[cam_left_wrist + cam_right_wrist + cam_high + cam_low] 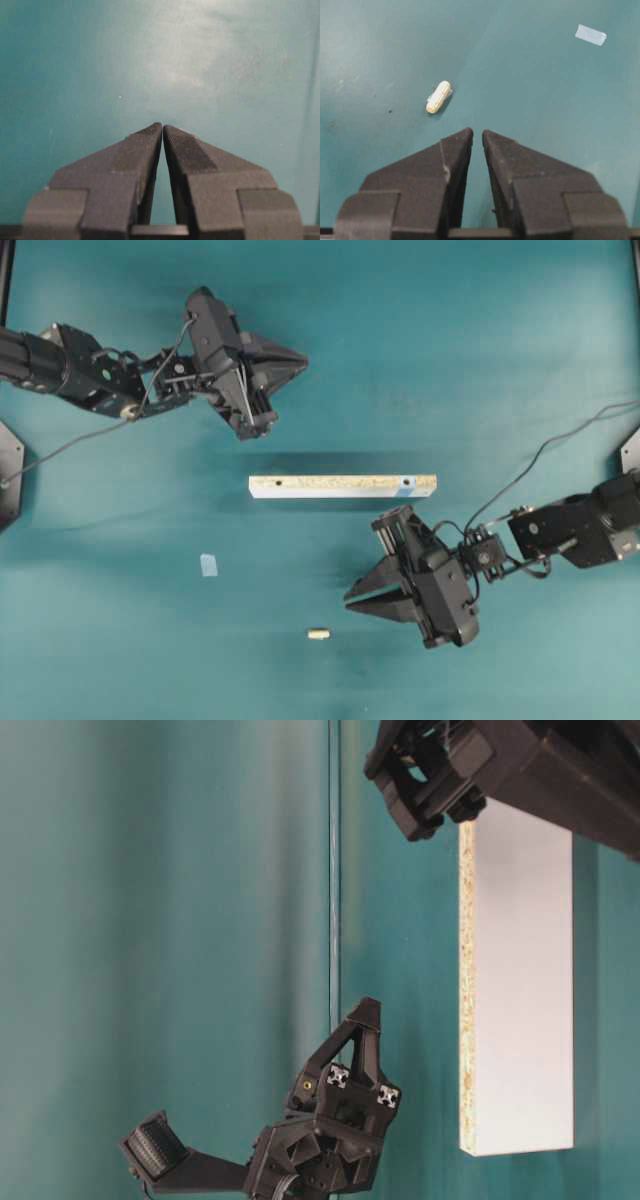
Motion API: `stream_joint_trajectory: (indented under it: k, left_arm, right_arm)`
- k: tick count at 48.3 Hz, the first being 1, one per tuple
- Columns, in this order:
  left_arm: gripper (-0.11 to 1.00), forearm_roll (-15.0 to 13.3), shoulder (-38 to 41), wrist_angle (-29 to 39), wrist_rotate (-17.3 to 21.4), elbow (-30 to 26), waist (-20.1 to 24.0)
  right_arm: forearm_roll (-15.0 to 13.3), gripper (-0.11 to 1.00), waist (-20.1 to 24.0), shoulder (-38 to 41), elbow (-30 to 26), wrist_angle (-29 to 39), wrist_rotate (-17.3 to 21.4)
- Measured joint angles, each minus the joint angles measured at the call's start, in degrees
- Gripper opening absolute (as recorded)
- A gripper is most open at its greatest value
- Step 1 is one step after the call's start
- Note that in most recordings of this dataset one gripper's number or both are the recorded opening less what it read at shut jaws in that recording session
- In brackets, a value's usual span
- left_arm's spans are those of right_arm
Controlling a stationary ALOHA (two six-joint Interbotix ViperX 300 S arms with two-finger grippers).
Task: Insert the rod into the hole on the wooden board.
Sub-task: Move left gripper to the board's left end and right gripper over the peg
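**Rod still on the mat, both claws empty**

I see the rod (318,634) lying flat on the teal mat (120,660), well apart from the wooden board (342,485) and just ahead of my right gripper (350,598). That gripper's tips stand a hair apart and hold nothing; for practical purposes it is closed. The left gripper (162,127) is fully closed, also empty, hovering above bare mat on the far side of the board.

My worries from here: the rod is a tiny, smooth, round wooden peg, so a descending fingertip could nudge it and send it rolling. Gripped off-centre, it could tilt and refuse to enter. The hole (407,482), dark and small beside a pale blue patch near the board's right end, leaves little margin, I judge. The board stands on its narrow white edge, speckled chipboard face upward, so a sideways push could tip or slide it unless the left arm braces it. A second hole (277,483) near the other end invites a mix-up. A stray tape square (208,565) lies flat on the mat.
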Motion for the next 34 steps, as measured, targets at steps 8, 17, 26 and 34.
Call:
stream_joint_trajectory:
  k: [8, 17, 26, 34]
  left_arm:
    - [0.09, 2.29, -3.52, 6.59, 0.18, -1.32, -0.62]
    - [0.12, 2.46, -8.09, 14.50, 1.05, -2.37, -0.62]
    - [0.62, 2.46, -12.48, 20.83, 1.14, -2.46, -2.64]
    - [0.98, 2.55, -16.79, 31.38, 1.23, -2.99, -5.54]
  right_arm:
    - [0.00, 0.02, 0.09, -1.32, -1.05, 5.19, 1.41]
    - [-0.18, 0.26, 0.09, -6.33, -4.04, 20.39, 3.87]
    - [-0.26, 0.78, 0.18, -11.16, -6.77, 32.08, 4.31]
    - [-0.26, 0.78, 0.26, -14.06, -9.58, 41.48, 6.33]
